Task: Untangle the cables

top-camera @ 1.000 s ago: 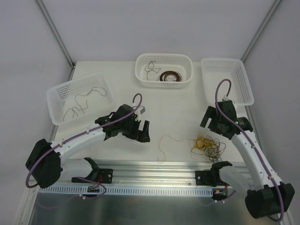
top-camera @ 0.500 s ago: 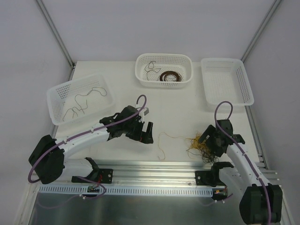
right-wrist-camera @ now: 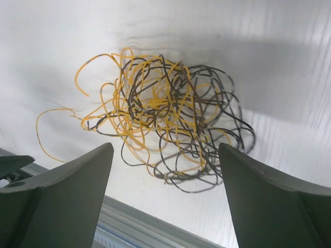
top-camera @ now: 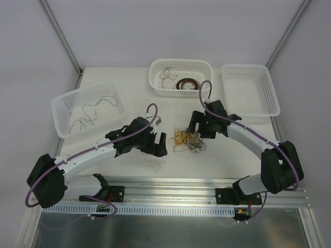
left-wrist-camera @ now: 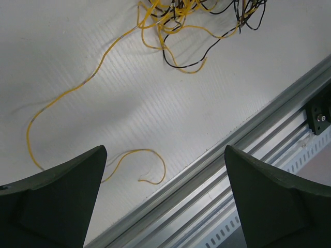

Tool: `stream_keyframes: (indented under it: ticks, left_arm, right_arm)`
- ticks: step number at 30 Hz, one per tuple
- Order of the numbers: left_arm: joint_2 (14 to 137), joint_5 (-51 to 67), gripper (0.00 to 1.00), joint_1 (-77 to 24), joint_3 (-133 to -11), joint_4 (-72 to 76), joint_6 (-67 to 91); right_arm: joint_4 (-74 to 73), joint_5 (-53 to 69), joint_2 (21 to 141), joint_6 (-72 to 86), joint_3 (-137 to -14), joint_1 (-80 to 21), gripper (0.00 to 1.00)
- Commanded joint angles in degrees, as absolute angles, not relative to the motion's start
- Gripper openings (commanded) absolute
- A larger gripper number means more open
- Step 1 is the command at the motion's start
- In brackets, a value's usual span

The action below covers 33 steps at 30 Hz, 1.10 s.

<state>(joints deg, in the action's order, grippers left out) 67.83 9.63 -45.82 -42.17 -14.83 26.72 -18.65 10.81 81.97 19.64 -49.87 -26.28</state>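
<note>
Hovering over the cables (right-wrist-camera: pixel 165 124), right gripper (right-wrist-camera: pixel 165 150) stands apart, clump below its fingers (right-wrist-camera: pixel 62 196); left gripper (left-wrist-camera: pixel 165 152) apart too, empty; next probably needs pinching one loose yellow strand (left-wrist-camera: pixel 67 94).

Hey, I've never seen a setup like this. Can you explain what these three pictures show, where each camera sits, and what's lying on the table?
This is a left robot arm and a right robot arm, white and black, bolted at the near edge of a white table. The wide picture looks down from above and behind them. The other two come from a camera on each wrist, and the dark wedges there are that gripper's own fingers.

The left gripper and right gripper are open and hold nothing. Between them lies a loose tangle of thin yellow and black cables, with one yellow strand trailing out.

There are three white perforated plastic baskets. The left basket holds dark strands, the middle basket holds a dark coil, and the right basket shows none.
</note>
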Motion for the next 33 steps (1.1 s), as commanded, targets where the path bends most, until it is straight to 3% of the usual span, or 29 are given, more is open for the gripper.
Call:
stream_keyframes:
  ticks: [1,7,10,14,20,29,33]
  left_arm:
    - [66.5,6.6,0.99,-46.5,-42.4,-13.4,23.1]
    - [72.1,2.7,0.98,-46.5,-46.5,-13.4,14.3]
    - [76.5,0.3,0.92,-46.5,-49.6,-13.4,8.9]
    - [83.3,-4.7,0.78,-46.0,-54.8,-13.0,3.3]
    - [93.0,1.9,0.48,-43.9,-58.8,-12.8,2.3]
    - [96.1,6.1,0.44,-42.4,-58.6,-11.9,0.5]
    - [97.5,8.1,0.32,-41.9,-59.1,-11.7,0.5]
  right_arm:
    - [-23.3,10.1,79.9,13.7,-57.0,-26.4,0.88]
    - [-27.9,10.1,75.3,11.3,-58.7,-26.1,0.88]
    - [-26.5,12.3,74.4,12.7,-57.5,-26.1,0.88]
    - [-22.6,13.5,73.0,15.3,-53.5,-26.2,0.88]
    - [-18.5,14.9,72.9,17.2,-50.1,-26.5,0.88]
    - [-13.1,16.8,77.4,18.4,-49.1,-27.4,0.87]
    - [-11.4,17.2,80.8,19.2,-49.6,-28.6,0.87]
